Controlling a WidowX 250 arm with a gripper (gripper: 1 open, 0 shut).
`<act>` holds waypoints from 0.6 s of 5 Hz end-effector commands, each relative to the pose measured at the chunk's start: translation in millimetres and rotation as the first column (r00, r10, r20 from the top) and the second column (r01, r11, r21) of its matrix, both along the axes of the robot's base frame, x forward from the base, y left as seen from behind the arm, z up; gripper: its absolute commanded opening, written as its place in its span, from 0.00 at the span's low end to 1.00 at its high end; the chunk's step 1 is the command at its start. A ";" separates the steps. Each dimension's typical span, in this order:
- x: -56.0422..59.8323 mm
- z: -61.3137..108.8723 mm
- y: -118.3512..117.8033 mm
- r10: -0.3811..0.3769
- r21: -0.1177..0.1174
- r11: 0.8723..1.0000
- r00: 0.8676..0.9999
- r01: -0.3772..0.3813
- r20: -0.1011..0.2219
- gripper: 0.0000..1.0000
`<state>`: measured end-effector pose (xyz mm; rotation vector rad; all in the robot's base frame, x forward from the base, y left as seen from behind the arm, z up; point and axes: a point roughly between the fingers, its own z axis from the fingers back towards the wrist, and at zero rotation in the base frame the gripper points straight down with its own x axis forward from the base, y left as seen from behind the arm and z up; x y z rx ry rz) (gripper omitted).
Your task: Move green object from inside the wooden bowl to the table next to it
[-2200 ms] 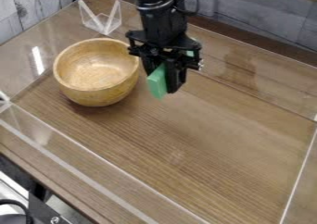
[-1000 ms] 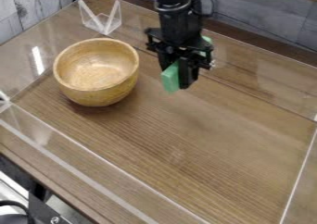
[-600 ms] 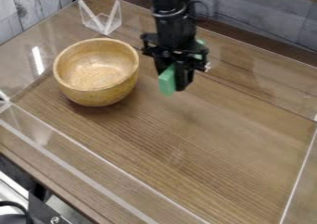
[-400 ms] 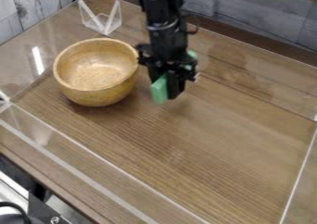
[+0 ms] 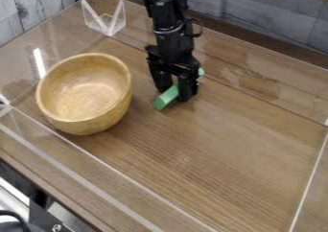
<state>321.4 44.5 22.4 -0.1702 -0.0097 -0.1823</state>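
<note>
The green object (image 5: 167, 101) lies tilted on the table (image 5: 224, 154), just right of the wooden bowl (image 5: 75, 121). My gripper (image 5: 174, 93) points straight down right over it, its black fingers (image 5: 153, 83) spread open on either side of the block's upper end. Whether a finger still touches the block I cannot tell. The light tan bowl stands at the left with a pale inside that holds nothing.
Clear plastic walls (image 5: 77, 169) run along the table's front and left edges. A small clear folded piece (image 5: 103, 17) stands at the back left, behind the bowl. Bare wood-grain surface stretches to the right and front of the gripper.
My gripper came down and a little right with the green block, then opened; the block now rests on the table. The bowl now sits further toward the front left.
</note>
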 end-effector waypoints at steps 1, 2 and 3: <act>10.8 18.7 2.5 -0.036 0.005 0.999 0.998 0.036 0.043 1.00; 19.8 20.8 1.0 -0.025 0.003 1.000 0.999 0.025 0.042 0.00; 30.4 21.9 2.0 -0.009 0.001 1.000 0.999 0.009 0.039 0.00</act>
